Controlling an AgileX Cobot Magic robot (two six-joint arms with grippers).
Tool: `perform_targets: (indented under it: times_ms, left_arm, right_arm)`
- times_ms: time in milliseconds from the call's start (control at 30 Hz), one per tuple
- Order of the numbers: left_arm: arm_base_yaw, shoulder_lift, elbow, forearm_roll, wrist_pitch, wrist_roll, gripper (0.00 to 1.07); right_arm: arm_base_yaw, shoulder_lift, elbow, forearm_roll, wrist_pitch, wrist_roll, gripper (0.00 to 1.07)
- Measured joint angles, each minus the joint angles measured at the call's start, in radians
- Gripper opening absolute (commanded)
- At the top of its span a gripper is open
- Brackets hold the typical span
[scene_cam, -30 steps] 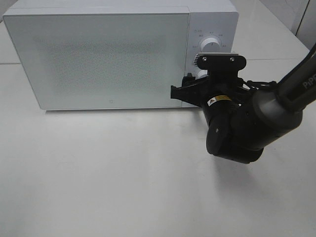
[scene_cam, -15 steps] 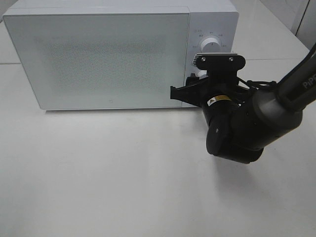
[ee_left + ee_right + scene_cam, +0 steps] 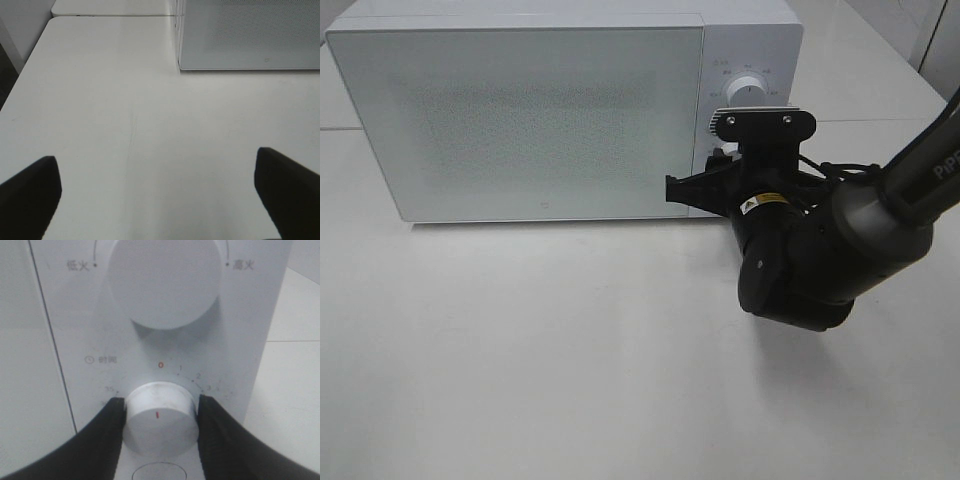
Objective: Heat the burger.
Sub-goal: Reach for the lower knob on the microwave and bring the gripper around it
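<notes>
Since the earlier frame the right gripper (image 3: 159,410) has been closing, and its camera mount has been staying in place in the high view, with the upper dial (image 3: 748,89) of the microwave (image 3: 750,30) still showing above it. Now its two black fingers (image 3: 102,432) are pressing against the two sides of the lower dial (image 3: 159,424), which is the timer dial. They are standing about half apart, only as wide as this round white dial, and they are holding it. The red mark on the dial is pointing up toward the red zero on the panel.

The left gripper (image 3: 159,200) is hanging above the white table (image 3: 125,125), near the front left corner of the microwave. Its fingers are spread wide and they are holding nothing.

The microwave is standing at the back of the table, and its door (image 3: 520,120) is lying closed and flat. The burger is not showing in any of the three views, so one cannot tell where it is lying.
</notes>
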Motion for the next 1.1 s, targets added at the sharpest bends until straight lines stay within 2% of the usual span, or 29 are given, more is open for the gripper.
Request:
perform_targets:
  times_ms: [433,700,1100]
  left_arm:
    - [0.0,0.0,0.0,0.0,0.0,0.0,1.0]
    - [0.0,0.0,0.0,0.0,0.0,0.0,1.0]
    - [0.0,0.0,0.0,0.0,0.0,0.0,1.0]
  right_arm:
    - [0.0,0.0,0.0,0.0,0.0,-0.001,0.09]
    - [0.0,0.0,0.0,0.0,0.0,0.017,0.09]
    - [-0.001,0.001,0.002,-0.017,-0.005,0.211,0.09]
